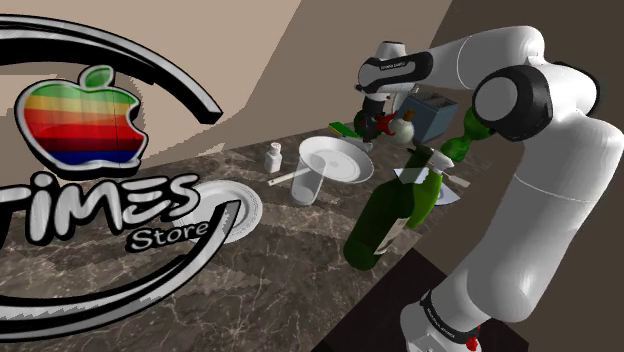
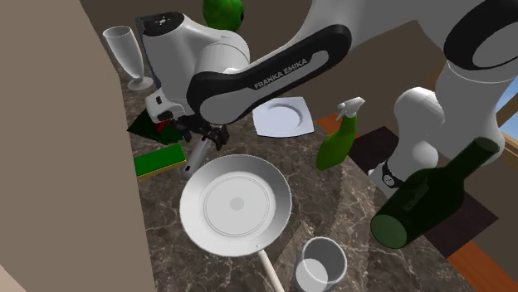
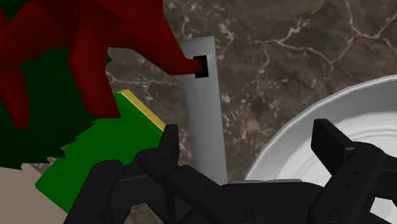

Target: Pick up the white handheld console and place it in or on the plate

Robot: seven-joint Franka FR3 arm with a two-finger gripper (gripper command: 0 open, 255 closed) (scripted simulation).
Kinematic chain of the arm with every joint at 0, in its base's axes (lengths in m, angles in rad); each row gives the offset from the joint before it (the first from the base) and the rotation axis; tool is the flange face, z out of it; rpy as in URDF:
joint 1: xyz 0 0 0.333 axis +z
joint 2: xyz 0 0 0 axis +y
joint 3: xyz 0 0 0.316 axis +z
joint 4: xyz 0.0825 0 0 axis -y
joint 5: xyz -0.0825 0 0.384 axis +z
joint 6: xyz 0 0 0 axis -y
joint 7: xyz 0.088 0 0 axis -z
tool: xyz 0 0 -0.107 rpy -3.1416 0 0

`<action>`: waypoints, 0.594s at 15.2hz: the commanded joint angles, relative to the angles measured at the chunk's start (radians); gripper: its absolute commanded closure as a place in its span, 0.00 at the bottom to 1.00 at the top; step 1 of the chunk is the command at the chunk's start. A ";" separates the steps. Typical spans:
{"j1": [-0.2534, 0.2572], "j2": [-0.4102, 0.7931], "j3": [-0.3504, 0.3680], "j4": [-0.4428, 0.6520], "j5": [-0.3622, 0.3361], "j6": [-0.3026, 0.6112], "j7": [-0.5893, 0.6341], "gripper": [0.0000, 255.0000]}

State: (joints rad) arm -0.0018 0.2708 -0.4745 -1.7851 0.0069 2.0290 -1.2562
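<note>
The handheld console (image 3: 207, 108) is a flat, pale grey bar with a small dark slot at its far end. It lies on the dark marble counter between a green block (image 3: 105, 149) and the round white frying pan. My gripper (image 3: 249, 143) hangs just above the console's near end, open, with nothing between its fingers. One finger (image 3: 168, 143) is close beside the console and the other sits over the pan's rim. In the second exterior view, the gripper (image 2: 209, 139) points down at the console (image 2: 197, 158), next to the pan (image 2: 237, 203). The shoulder view has the gripper (image 1: 372, 125) just behind the pan (image 1: 335, 158).
A red-and-green plant (image 3: 57, 57) crowds the console's far end. Around the frying pan stand a white cup (image 2: 322, 264), a green spray bottle (image 2: 339, 137), a square white dish (image 2: 282, 116), a stemmed glass (image 2: 129, 54) and a large tilted wine bottle (image 2: 432, 195). A store logo (image 1: 100, 190) blocks the shoulder view's left.
</note>
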 commanded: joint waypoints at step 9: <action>-0.039 0.137 0.027 0.062 0.057 0.069 -0.088 0.00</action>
State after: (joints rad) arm -0.0392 0.3988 -0.4489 -1.7152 0.0601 2.0816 -1.3423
